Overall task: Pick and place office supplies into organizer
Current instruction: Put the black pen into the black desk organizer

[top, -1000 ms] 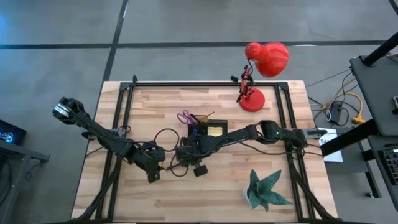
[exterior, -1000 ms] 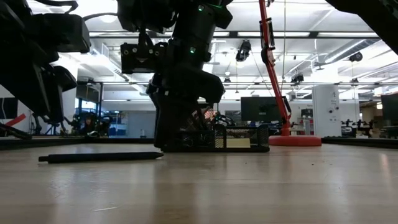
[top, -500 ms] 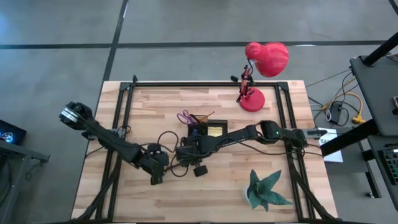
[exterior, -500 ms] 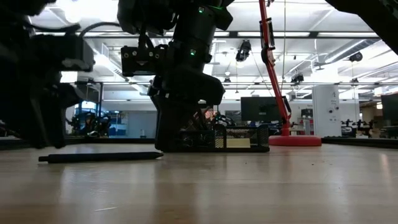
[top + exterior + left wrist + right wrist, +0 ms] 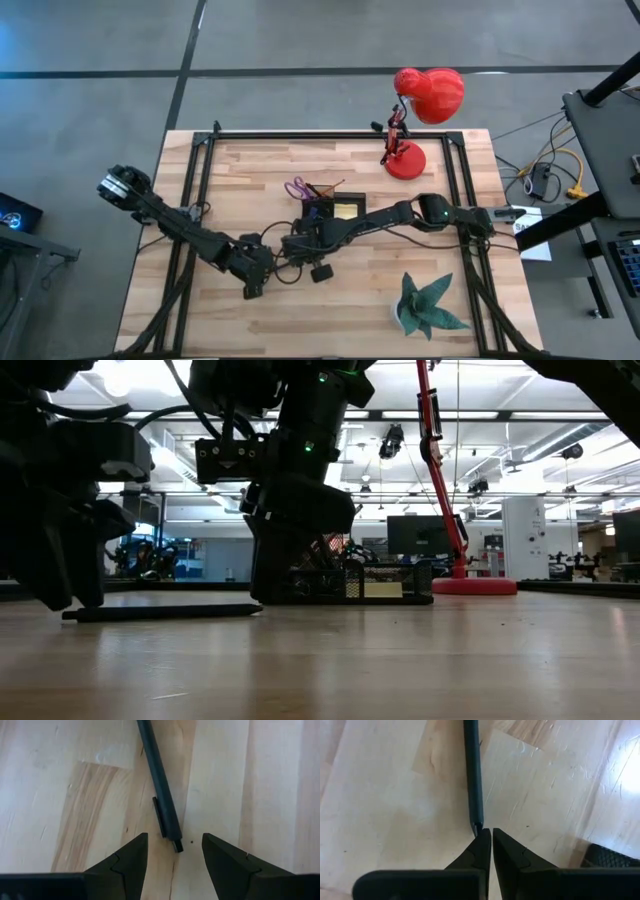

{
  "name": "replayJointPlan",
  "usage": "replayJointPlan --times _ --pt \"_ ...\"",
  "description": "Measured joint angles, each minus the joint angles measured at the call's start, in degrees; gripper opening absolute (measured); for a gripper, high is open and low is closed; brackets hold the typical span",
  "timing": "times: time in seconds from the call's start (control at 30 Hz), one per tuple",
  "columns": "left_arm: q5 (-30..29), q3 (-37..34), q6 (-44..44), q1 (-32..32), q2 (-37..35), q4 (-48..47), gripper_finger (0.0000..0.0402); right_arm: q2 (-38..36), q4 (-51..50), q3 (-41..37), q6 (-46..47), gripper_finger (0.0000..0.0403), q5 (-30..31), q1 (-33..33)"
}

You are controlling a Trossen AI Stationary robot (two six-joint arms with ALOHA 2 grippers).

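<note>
A thin black pen (image 5: 160,612) lies flat on the wooden table. My left gripper (image 5: 174,855) is open and low over the pen's clip end (image 5: 170,827), one finger on each side and neither touching it; the low view shows it at the left (image 5: 70,595). My right gripper (image 5: 487,837) is shut, with its tips at the pen's other end (image 5: 477,822). Behind it stands the black organizer (image 5: 335,212), holding purple scissors (image 5: 296,188), pens and a yellow sticky-note pad (image 5: 347,209). My right gripper points steeply down, its shut fingertips (image 5: 482,840) on the table right at the pen's end (image 5: 477,822). The pen lies flat and runs straight away from the tips. Whether the tips touch it, I cannot tell.
A red desk lamp (image 5: 408,160) stands at the far right of the table. A green paper plant (image 5: 428,305) sits near the front right. Black cables loop between the two arms (image 5: 268,222). Bare wood lies along the near edge.
My left gripper has come down and moved slightly toward the table's right, so that its open fingers now stand astride the pen's clip end. The pen and my right gripper have kept still.
</note>
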Motion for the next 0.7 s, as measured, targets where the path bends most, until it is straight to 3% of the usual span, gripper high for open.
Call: replayJointPlan --times 0.5,0.7 --pt "1.3 0.4 -0.4 0.5 6.1 3.2 0.0170 0.0 0.0 0.0 0.9 0.0009 1.8 0.1" --pt "1.5 0.2 -0.5 1.0 6.8 3.2 0.0114 0.0 -0.2 0.0 1.3 0.0009 1.8 0.1"
